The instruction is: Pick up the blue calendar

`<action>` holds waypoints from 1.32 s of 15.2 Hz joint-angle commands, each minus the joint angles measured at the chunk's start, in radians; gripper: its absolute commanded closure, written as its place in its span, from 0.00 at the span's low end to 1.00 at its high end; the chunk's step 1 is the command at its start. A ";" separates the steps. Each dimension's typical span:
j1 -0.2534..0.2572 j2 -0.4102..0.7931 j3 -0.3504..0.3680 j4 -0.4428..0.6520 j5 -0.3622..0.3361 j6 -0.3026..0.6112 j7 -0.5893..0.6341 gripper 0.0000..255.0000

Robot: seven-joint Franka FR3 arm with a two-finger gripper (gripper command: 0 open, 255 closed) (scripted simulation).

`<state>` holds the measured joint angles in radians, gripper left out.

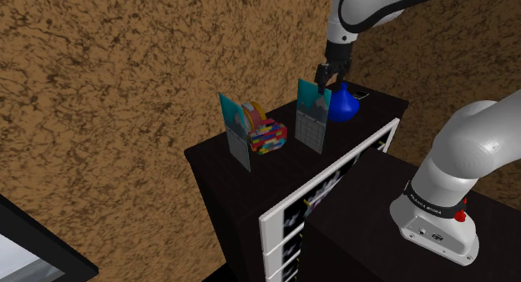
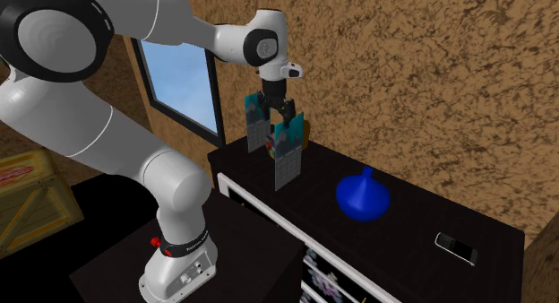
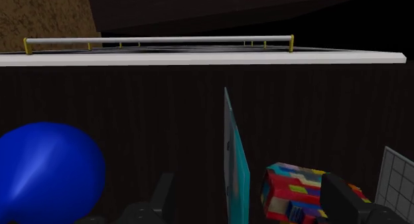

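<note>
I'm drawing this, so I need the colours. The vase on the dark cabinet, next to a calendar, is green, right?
Not green: the vase is blue, as the second exterior view shows. It does stand on the dark cabinet, next to a calendar.

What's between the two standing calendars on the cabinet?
A multicoloured block stands between them: the calendar under the gripper and the other calendar, clearest in the shoulder view.

Shoulder view: high beside the stand (image 1: 351,230), looking down over the table (image 1: 242,168) from one end. Second exterior view: equally near, facing from the opposite end, past the arm (image 2: 170,180). Both share the tabletop. Wrist view: on the claw (image 3: 251,196), close above that top.
</note>
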<state>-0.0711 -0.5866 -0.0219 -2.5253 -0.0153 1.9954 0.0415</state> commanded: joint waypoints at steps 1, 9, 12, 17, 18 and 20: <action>-0.001 0.001 -0.001 -0.006 -0.001 0.007 -0.001 1.00; 0.000 0.000 -0.001 -0.006 0.000 0.007 -0.001 1.00; 0.000 -0.004 0.000 0.018 0.000 -0.022 0.000 1.00; 0.000 -0.012 0.001 0.079 0.001 -0.091 0.000 1.00; 0.000 -0.013 0.001 0.092 0.001 -0.105 0.000 1.00; 0.001 -0.015 0.001 0.118 0.001 -0.132 0.000 1.00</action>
<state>-0.0707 -0.5999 -0.0209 -2.4213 -0.0144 1.8782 0.0408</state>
